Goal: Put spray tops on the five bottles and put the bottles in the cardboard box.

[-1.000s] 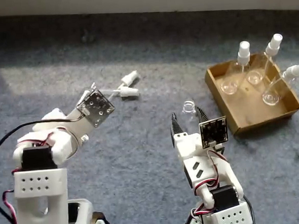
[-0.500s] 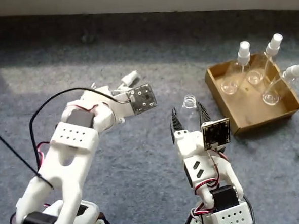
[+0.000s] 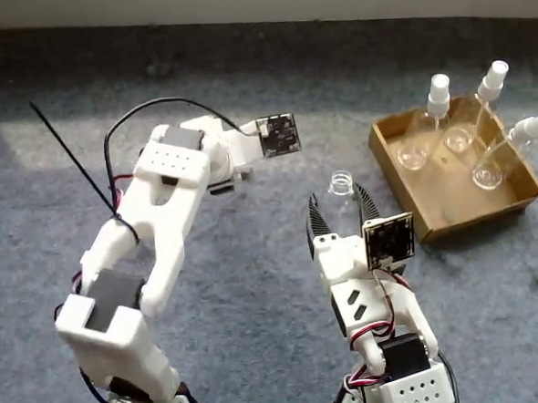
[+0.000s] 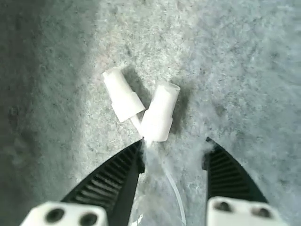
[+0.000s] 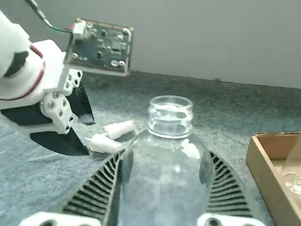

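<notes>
Position check: hovered left gripper [image 4: 174, 143], fingers spread wide and empty, just short of two crossed spray tops [image 4: 160, 113] lying on the table [image 4: 244, 56], nearer top angled toward one finger. Clamped uncapped bottle [image 5: 162, 141] upright between fingers of right gripper [image 3: 336, 206].

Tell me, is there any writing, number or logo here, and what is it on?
None can be read. The cardboard box is plain, the clear bottle in the right gripper bears no label, the spray tops are plain white, and any marks on the camera board are too small to read.
</notes>
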Controlling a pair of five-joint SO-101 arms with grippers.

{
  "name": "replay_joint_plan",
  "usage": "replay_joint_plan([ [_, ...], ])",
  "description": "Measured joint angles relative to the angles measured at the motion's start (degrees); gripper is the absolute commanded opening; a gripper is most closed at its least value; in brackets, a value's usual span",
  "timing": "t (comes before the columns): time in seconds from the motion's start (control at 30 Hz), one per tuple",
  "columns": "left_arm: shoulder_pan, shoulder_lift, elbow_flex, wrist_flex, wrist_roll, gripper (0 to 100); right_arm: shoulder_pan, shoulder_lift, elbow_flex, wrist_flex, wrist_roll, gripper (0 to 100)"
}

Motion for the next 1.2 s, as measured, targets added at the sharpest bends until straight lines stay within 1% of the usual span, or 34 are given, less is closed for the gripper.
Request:
replay_joint_plan([
  [0.3, 0.09, 20.57, -23.47, 8.44, -0.09, 17, 0.0, 0.0, 0.0, 0.0, 0.0, 15.5],
  [0.5, -0.18, 28.75, -34.64, 13.36, -0.09, 17, 0.0, 0.0, 0.0, 0.0, 0.0, 15.5],
  [0.57, -0.97, 30.77, -37.01, 14.51, -0.09, 15, 0.0, 0.0, 0.0, 0.0, 0.0, 15.5],
  [0.7, -2.55, 32.97, -39.21, 17.49, -0.09, 7, 0.0, 0.0, 0.0, 0.0, 0.0, 15.5],
  [0.83, -2.55, 33.49, -39.38, 19.78, -0.26, 1, 0.0, 0.0, 0.0, 0.0, 0.0, 15.5],
  [1.03, -2.64, 33.49, -39.38, 22.95, -0.26, 0, 0.0, 0.0, 0.0, 0.0, 0.0, 15.5],
  [1.2, -2.55, 33.49, -39.47, 28.48, -0.18, 0, 0.0, 0.0, 0.0, 0.0, 0.0, 15.5],
])
